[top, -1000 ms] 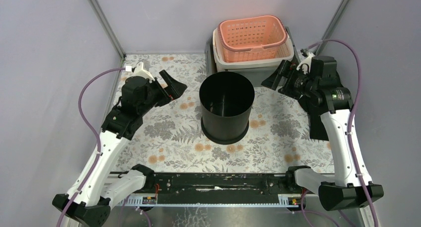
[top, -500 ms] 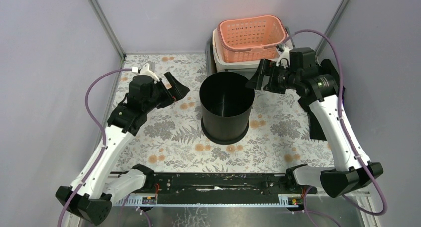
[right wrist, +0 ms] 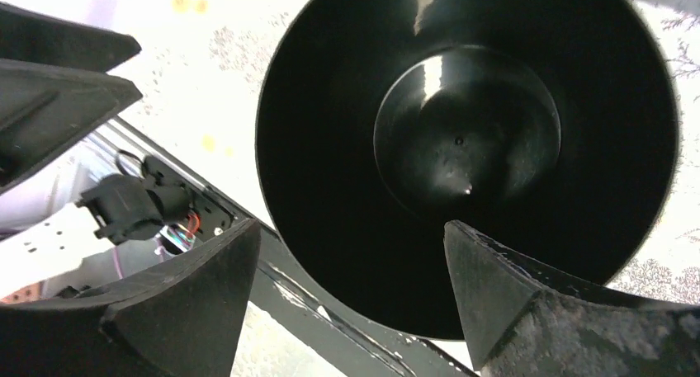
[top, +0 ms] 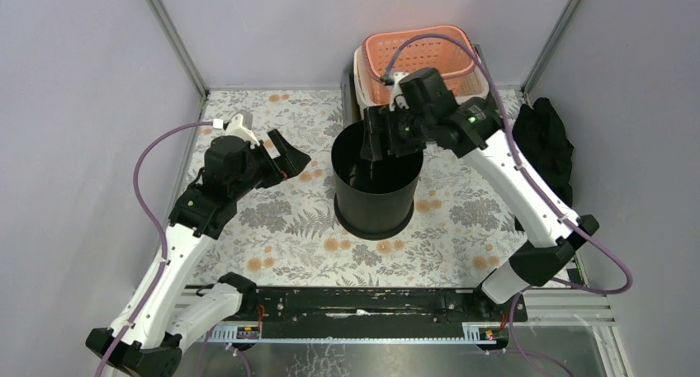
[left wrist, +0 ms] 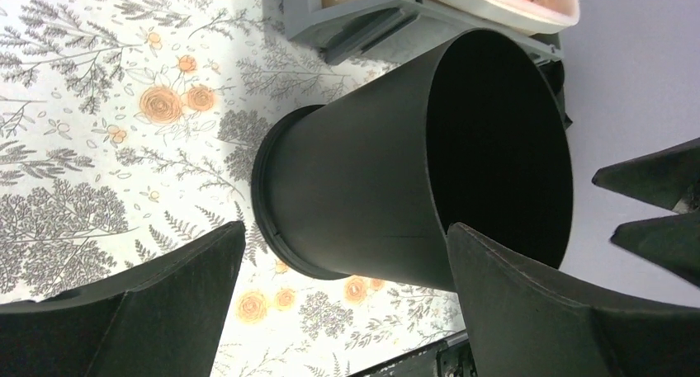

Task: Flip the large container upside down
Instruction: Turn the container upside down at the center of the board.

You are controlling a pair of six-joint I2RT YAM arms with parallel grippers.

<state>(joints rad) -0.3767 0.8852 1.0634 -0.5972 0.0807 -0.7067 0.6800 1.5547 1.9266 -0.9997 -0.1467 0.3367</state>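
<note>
The large black container (top: pixel 373 204) stands upright, mouth up, at the middle of the floral table. My left gripper (top: pixel 299 154) is open and empty, just left of the container and apart from it. The left wrist view shows the container's outer wall (left wrist: pixel 363 171) beyond the open left gripper (left wrist: pixel 347 233). My right gripper (top: pixel 382 142) is open and empty, hovering over the container's mouth near its far rim. In the right wrist view the open right gripper (right wrist: pixel 351 228) looks straight down into the container's shiny inside (right wrist: pixel 466 138).
A pink basket (top: pixel 421 59) sits stacked in a white bin on a grey tray at the back, just behind the container. A black cloth (top: pixel 545 142) lies at the right edge. A black rail (top: pixel 355 303) runs along the front. Cage posts stand at the back corners.
My right arm has swung left from beside the baskets to above the container's mouth. My left gripper has shifted only slightly and stays open.
</note>
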